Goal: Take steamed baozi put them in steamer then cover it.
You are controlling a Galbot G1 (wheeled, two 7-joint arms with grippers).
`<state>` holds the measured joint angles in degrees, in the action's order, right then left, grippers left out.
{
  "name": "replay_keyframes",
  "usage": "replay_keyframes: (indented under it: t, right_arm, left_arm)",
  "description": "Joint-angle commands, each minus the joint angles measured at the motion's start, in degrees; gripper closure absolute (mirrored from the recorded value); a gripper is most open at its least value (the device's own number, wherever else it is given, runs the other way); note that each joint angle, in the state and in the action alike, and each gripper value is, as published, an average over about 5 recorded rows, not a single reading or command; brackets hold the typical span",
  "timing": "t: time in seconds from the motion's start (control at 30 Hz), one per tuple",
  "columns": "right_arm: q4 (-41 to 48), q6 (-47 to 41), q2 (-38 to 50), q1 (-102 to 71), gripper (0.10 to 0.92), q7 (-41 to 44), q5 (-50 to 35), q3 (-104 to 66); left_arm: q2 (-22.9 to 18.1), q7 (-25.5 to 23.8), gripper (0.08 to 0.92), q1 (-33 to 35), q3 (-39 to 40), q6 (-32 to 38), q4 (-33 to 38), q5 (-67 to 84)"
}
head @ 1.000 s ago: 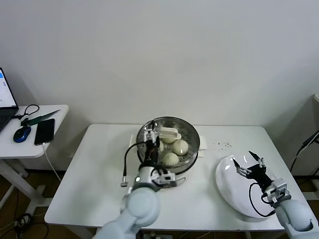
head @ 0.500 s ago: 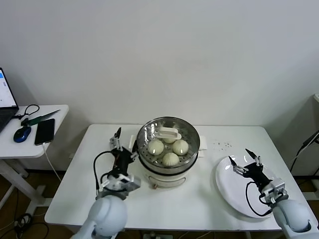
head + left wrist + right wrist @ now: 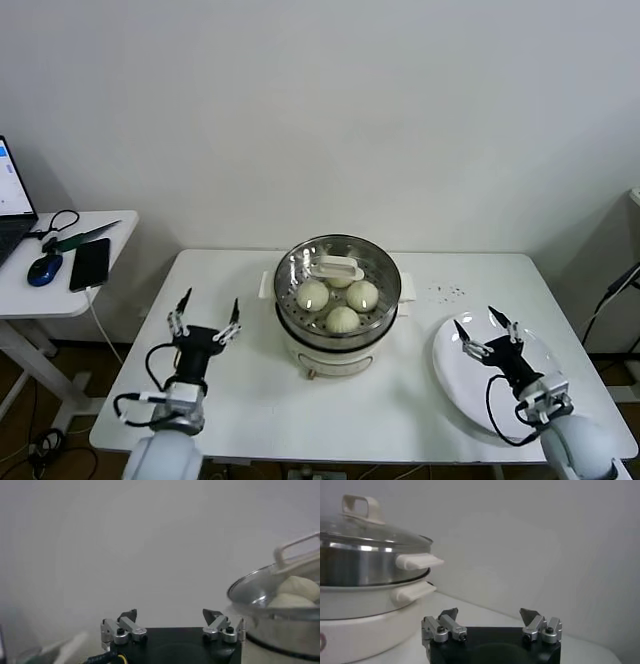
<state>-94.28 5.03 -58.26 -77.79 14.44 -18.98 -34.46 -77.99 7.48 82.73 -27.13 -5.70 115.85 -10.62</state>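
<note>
With cover (image 3: 338, 270) on | steamer (image 3: 340, 330): 1 | baozi (image 3: 342, 319): 4

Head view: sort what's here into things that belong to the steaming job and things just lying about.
Job:
- steamed baozi, in the steamer
- steamer
- cover, on the steamer
- left gripper and right gripper, both open and empty

Lying about:
- white plate
- phone, mouse, laptop on the side table

You face a plain white wall (image 3: 320, 110) filling the upper frame. A white table (image 3: 240, 390) sits at centre bottom. At the left edge, a smaller white side table (image 3: 60, 295) carries a blue mouse (image 3: 43, 269), a black phone (image 3: 89, 264) and a laptop corner (image 3: 10, 205).
</note>
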Motion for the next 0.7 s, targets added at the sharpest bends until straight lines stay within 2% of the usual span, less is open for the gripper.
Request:
replay_keyframes:
  t: [0.03, 0.7]
  right_arm:
    - [-0.44, 1.60, -2.99, -2.77, 0.203, -0.38, -0.54, -0.67]
    - [-0.97, 2.56, -2.90, -4.09, 0.203, -0.53, -1.99, -0.48]
  left_arm:
    - [-4.48, -2.23, 0.177, 9.81, -11.13, 10.53, -1.52, 14.55]
    - [-7.65, -4.17, 0.177, 11.47, -11.65, 10.35, 0.67, 10.27]
